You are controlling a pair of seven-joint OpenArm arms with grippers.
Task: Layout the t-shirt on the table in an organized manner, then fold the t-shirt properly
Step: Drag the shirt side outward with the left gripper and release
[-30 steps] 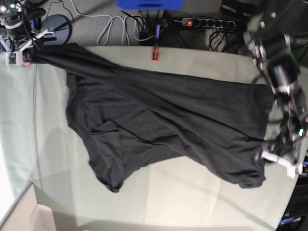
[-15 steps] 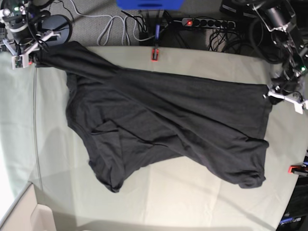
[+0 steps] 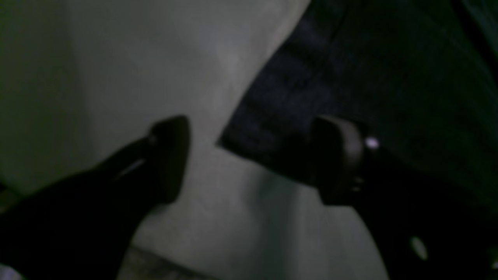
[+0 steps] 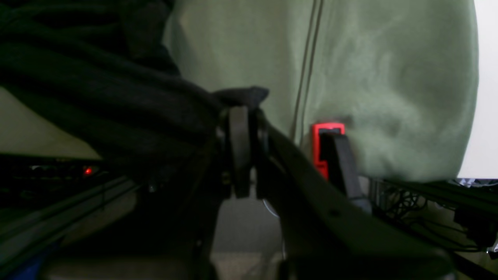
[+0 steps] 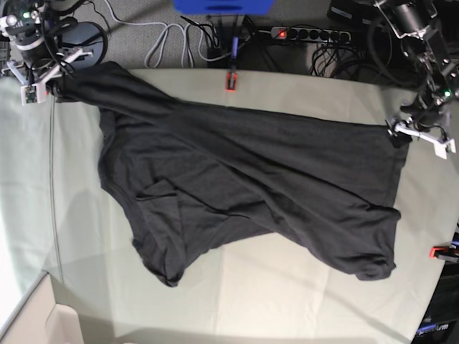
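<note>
Table [image 5: 287,301] fills pretty much the whole room view, covered in that pale grey-green creased cloth, and the t-shirt [image 5: 237,186] sprawls rumpled and twisted diagonally across the middle of it, one end stretched up to the far corner. Behind the far edge the floor is a mess of stuff: a power strip [image 5: 312,34] with a lit red switch, a loose grey cable [image 5: 168,39], a blue box [image 5: 222,6]. Small red clamps [image 5: 231,80] pin the cloth at the edges, one right beside the right gripper [image 4: 243,112], which is pinched tight on a bunched corner of the t-shirt. The left gripper [image 3: 253,155] has its jaws spread wide, the shirt's edge lying between them, not gripped.
</note>
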